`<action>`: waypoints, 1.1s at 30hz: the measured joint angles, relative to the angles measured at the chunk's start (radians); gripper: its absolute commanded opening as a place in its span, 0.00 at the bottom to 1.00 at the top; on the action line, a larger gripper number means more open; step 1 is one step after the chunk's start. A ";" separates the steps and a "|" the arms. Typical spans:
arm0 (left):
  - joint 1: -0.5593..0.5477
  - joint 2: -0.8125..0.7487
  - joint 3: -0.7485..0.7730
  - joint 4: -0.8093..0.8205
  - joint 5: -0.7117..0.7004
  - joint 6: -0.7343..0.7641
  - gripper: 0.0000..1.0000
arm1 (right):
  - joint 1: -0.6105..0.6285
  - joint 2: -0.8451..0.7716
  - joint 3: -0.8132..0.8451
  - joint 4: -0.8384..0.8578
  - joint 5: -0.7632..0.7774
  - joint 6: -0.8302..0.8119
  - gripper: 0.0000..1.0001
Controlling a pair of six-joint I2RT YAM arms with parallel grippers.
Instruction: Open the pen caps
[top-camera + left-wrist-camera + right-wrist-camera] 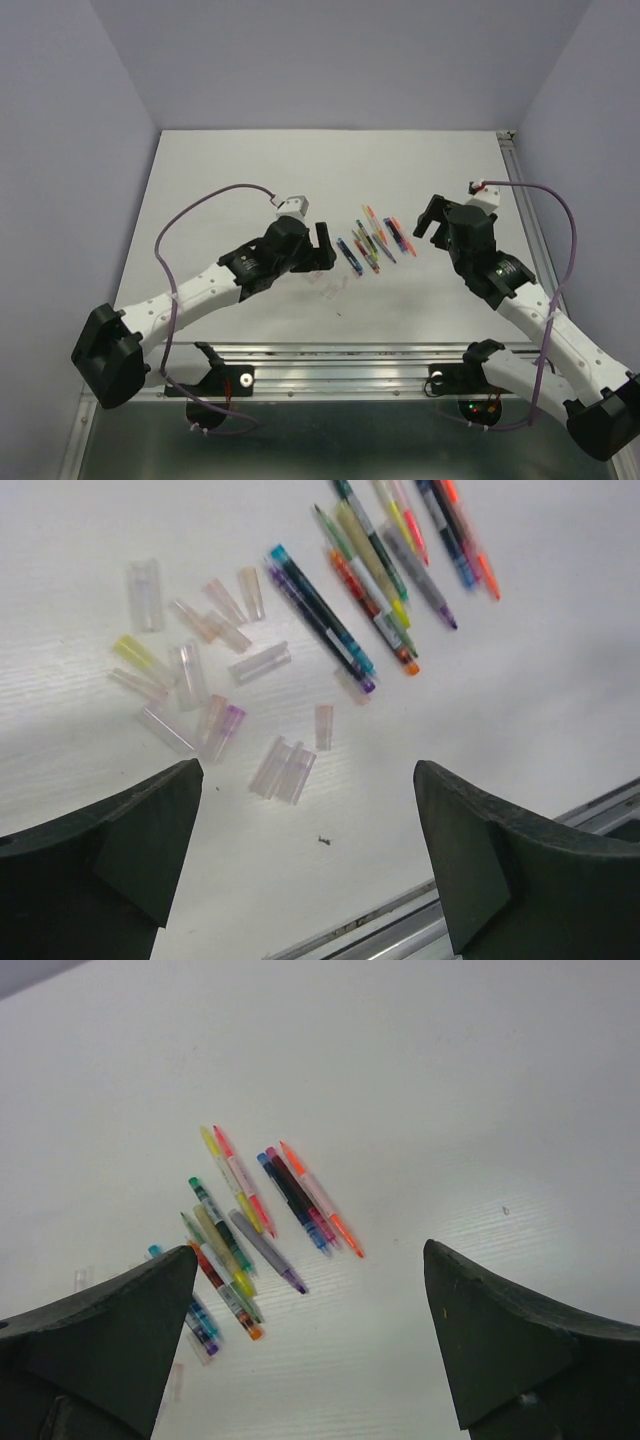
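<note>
Several thin coloured pens (375, 240) lie side by side in a loose row at mid-table, uncapped, also shown in the left wrist view (365, 590) and the right wrist view (255, 1220). Several pale translucent pen caps (260, 663) lie scattered on the table to the left of the pens, faint from above (330, 285). My left gripper (322, 245) (307, 810) hangs open above the table just near the caps, nothing between its fingers. My right gripper (432, 220) (310, 1250) hovers open to the right of the pens, holding nothing.
An aluminium rail (350, 355) runs along the table's near edge. Another rail (525, 200) borders the right side. A small dark speck (323, 840) lies near the caps. Purple walls enclose the table.
</note>
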 measured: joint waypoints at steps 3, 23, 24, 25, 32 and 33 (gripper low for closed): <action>0.009 -0.070 0.038 -0.047 -0.109 -0.027 0.99 | 0.000 -0.016 -0.010 -0.022 0.018 0.016 1.00; 0.309 -0.319 -0.064 -0.180 -0.307 -0.195 0.99 | 0.000 -0.048 -0.076 -0.095 0.049 0.127 1.00; 0.309 -0.318 -0.064 -0.180 -0.305 -0.195 0.99 | 0.000 -0.048 -0.076 -0.096 0.049 0.130 1.00; 0.309 -0.318 -0.064 -0.180 -0.304 -0.195 0.99 | 0.000 -0.048 -0.076 -0.097 0.051 0.134 1.00; 0.311 -0.320 -0.069 -0.174 -0.296 -0.195 0.99 | 0.000 -0.049 -0.076 -0.100 0.069 0.153 1.00; 0.314 -0.322 -0.074 -0.172 -0.294 -0.195 0.99 | 0.000 -0.049 -0.076 -0.100 0.073 0.153 1.00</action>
